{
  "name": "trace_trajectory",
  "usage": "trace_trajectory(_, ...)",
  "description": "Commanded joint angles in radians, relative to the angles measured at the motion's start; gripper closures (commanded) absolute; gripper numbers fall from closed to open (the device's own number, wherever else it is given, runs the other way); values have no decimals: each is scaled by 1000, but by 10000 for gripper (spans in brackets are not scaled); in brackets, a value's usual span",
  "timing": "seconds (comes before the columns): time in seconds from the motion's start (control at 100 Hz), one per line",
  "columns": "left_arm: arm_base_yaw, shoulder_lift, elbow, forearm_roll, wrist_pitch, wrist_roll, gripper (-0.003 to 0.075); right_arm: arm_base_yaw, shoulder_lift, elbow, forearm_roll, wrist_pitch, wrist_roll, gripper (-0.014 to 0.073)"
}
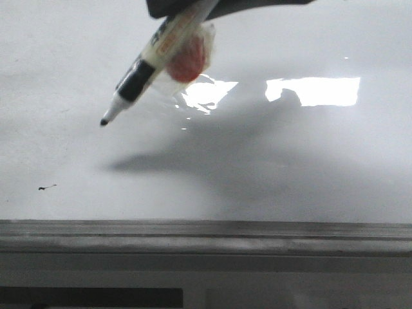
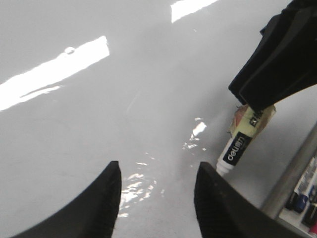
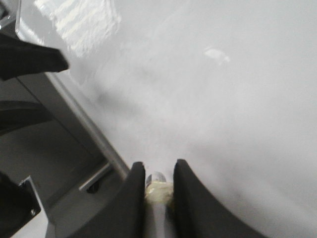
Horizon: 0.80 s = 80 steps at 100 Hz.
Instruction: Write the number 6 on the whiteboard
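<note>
The whiteboard (image 1: 290,161) is glossy white-grey and reflects bright rectangular lights. No number 6 shows on it. My right gripper (image 1: 187,8) enters at the top of the front view, shut on a white and black marker (image 1: 154,61) with a taped red lump behind it. The marker slants down to the left; its black tip hangs just above the board, apart from its shadow. The right wrist view shows the right gripper (image 3: 158,166) clamped on the marker (image 3: 158,191). My left gripper (image 2: 157,171) is open and empty over the board (image 2: 99,124), with the marker (image 2: 237,148) beside it.
A tiny black squiggle (image 1: 46,187) lies on the board at the front left. The grey metal ledge (image 1: 206,235) runs along the board's near edge and shows in the left wrist view (image 2: 292,173). Small coloured items (image 2: 303,198) lie beyond it.
</note>
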Motion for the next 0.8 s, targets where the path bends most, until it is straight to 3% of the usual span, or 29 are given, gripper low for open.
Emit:
trace_trajectory(0.0,32,-40,-37,-19,-61,-9,396,-54,-28,-73,20,-52,-8,657)
trace_trajectory(0.32,63,-58,-37,-27,-61,-9,402,-197,34,-172,16,-23,-8,657)
trace_trajectory(0.57,63,-58,-37,-27,-61,-9,407,-144,158,-146,27,99,-8,657)
trace_trajectory(0.79,63,-58,-37,-27,-61,-9,407,-155,83,-48,16,101,-8,655)
